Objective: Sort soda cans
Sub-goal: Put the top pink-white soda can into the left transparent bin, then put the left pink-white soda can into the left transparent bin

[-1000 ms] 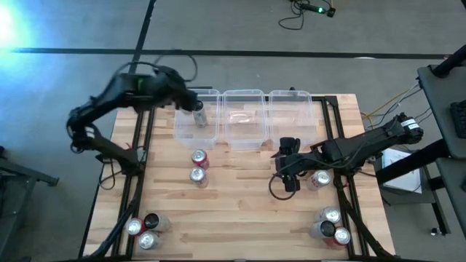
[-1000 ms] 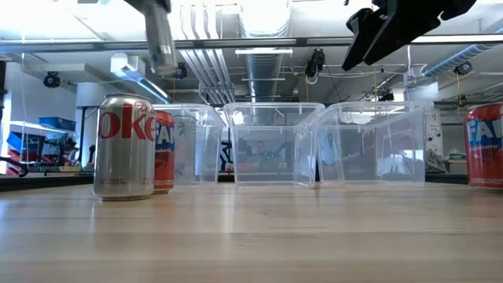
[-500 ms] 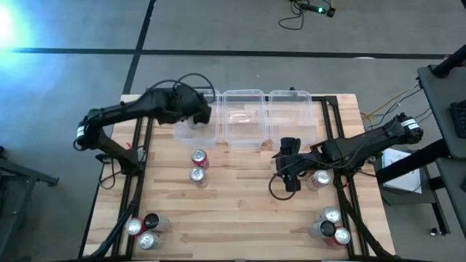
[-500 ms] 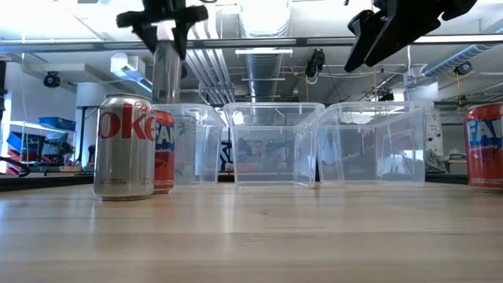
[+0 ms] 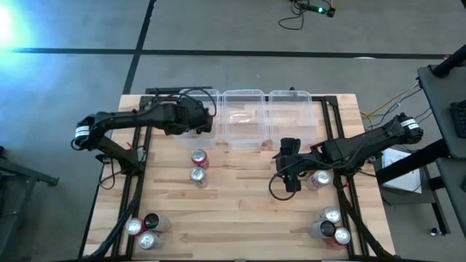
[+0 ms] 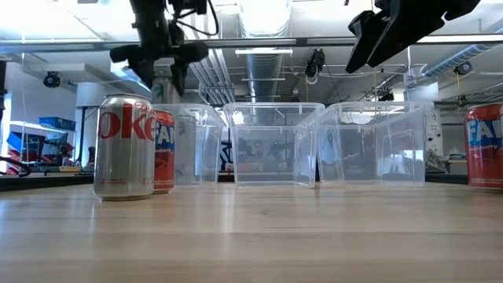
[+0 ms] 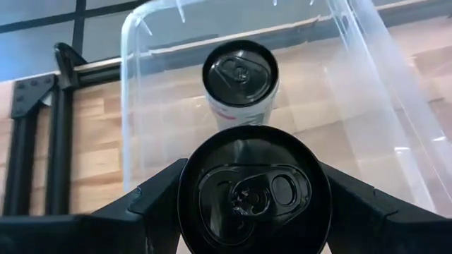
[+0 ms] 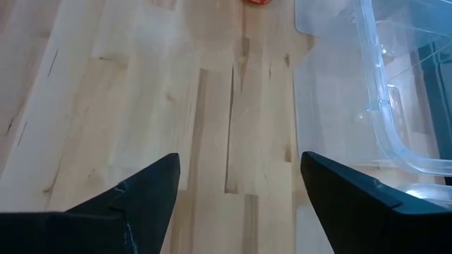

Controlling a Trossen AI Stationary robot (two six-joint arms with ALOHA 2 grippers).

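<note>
the table [image 5: 240,211] carries three clear bins along its far edge: left bin [image 5: 195,135], middle bin [image 5: 244,120], right bin [image 5: 291,116]. cans sit in loose groups on the wood: a red can [image 5: 199,158] and a silver can [image 5: 196,175] mid-left, a cluster at the near-left corner [image 5: 143,229], another at the near-right corner [image 5: 331,225], and one more can [image 5: 320,178] beside the right arm.

the left gripper [image 5: 196,120] hangs over the left bin, its jaws clamped on a held can [image 7: 254,194], which sits between the two fingers. the right gripper [image 5: 289,171] waits above the table in front of the right bin, jaws apart and empty.

what could go wrong: a can already stands in the left bin [image 7: 240,77], just beyond the held one. if the held can comes down too far toward it, it may land on that rim, tip both, or wedge against the bin wall. a release from too high could let it bounce and fall over.

the left wrist view shows the can inside the bin and the grip on the held can; from above the arm hides both. the low view [image 6: 161,59] shows the left gripper near rim height behind the silver can, which the high view cannot give. the held can's body colour cannot be told.
</note>
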